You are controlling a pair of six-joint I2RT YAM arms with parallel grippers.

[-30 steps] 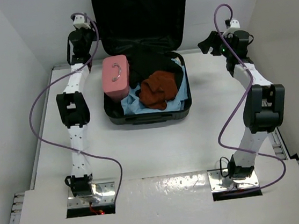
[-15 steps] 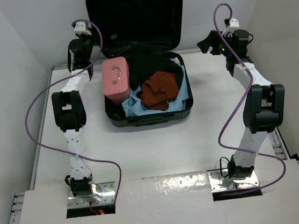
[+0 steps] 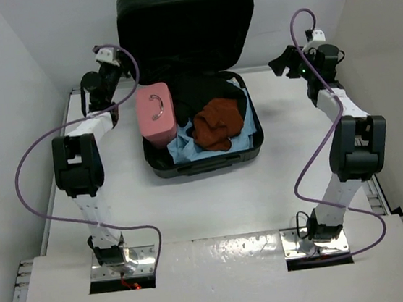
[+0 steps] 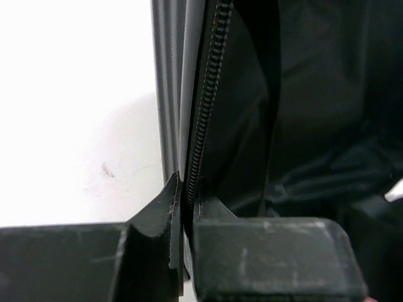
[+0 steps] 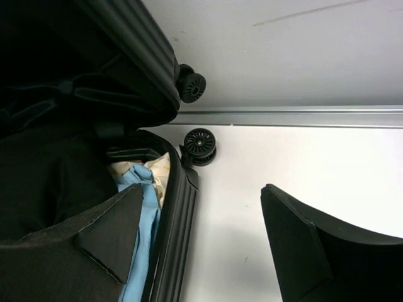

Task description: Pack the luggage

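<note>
The luggage (image 3: 204, 161) lies open at the back of the table, its ribbed lid (image 3: 187, 21) standing up. Inside are a pink case (image 3: 156, 112), a rust cloth (image 3: 217, 124), light blue cloth (image 3: 187, 149) and a black garment (image 3: 202, 89). My left gripper (image 3: 120, 67) is at the lid's left edge. In the left wrist view the left gripper (image 4: 184, 189) is shut on the lid's zippered rim (image 4: 208, 94). My right gripper (image 3: 279, 62) hangs open beside the luggage's right rear corner. In the right wrist view the right gripper (image 5: 201, 207) is clear of the ribbed base wall (image 5: 173, 239).
Two small black wheels (image 5: 200, 143) (image 5: 192, 87) sit at the luggage's rear corner, near a metal rail (image 5: 302, 116) along the back wall. White walls close in on both sides. Purple cables (image 3: 35, 162) loop from each arm.
The left gripper has shut on the lid's edge, and the left arm has swung out to the left. The lid has tipped slightly forward. The right arm has hardly moved.
</note>
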